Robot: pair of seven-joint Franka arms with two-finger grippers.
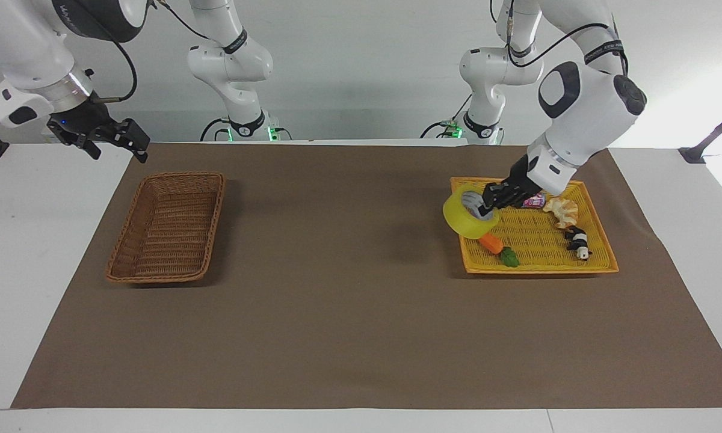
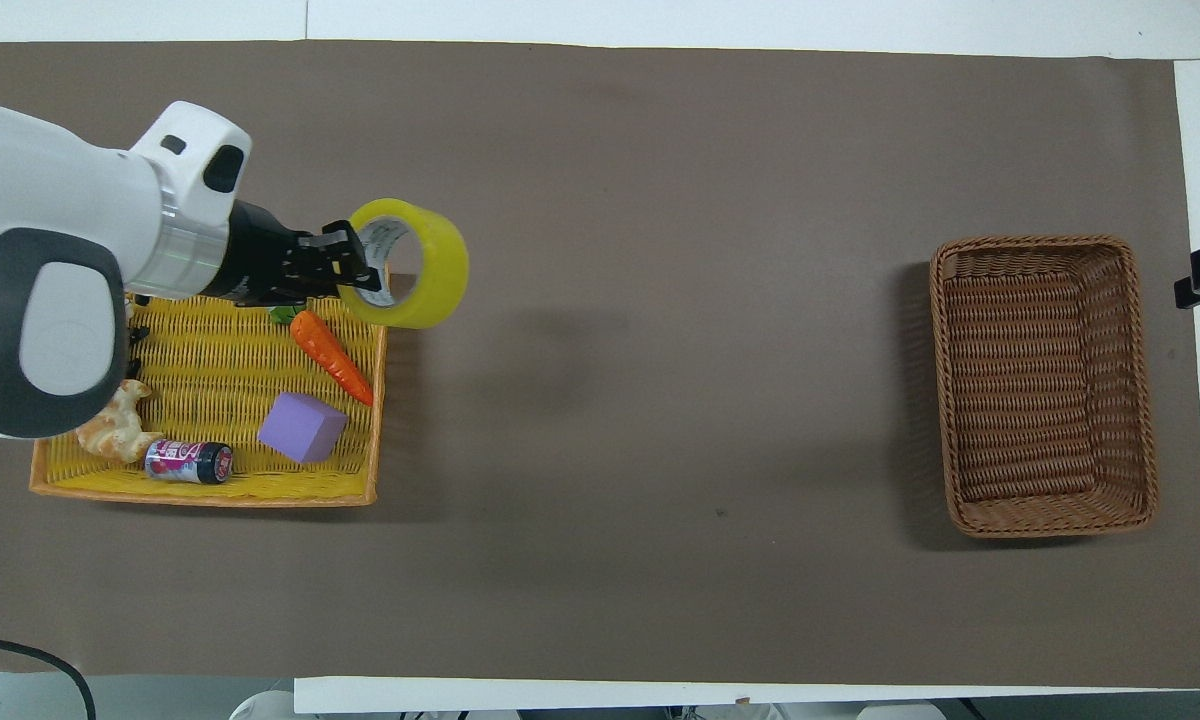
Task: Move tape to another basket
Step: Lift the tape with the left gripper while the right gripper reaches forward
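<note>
Tape (image 1: pixel 464 218) is up in the air, clamped in the left hand (image 1: pixel 486 206): fingers pinch through the roll wall, one inside the white core, one outside, roll tilted with its hole facing up and sideways. In the overhead view the tape (image 2: pixel 407 262) and left hand (image 2: pixel 352 270) sit over the edge of the yellow basket (image 2: pixel 200 492) at the side facing the brown basket, roll partly over the bare brown mat (image 2: pixel 660 350). Under and beside the hand, in the yellow basket: carrot (image 2: pixel 330 352) just below the roll, purple block (image 2: pixel 302 427), small can (image 2: pixel 188 461), croissant (image 2: pixel 110 430), and a black-and-white toy figure (image 1: pixel 577 242). Brown wicker basket (image 1: pixel 168 225) sits at the right arm's end of the tabletop (image 1: pixel 686 198), well apart from the hand holding the tape, nothing inside it. Right hand (image 1: pixel 115 139) waits raised over the tabletop edge just off the mat, near the brown basket's corner; its fingers are wide apart.
</note>
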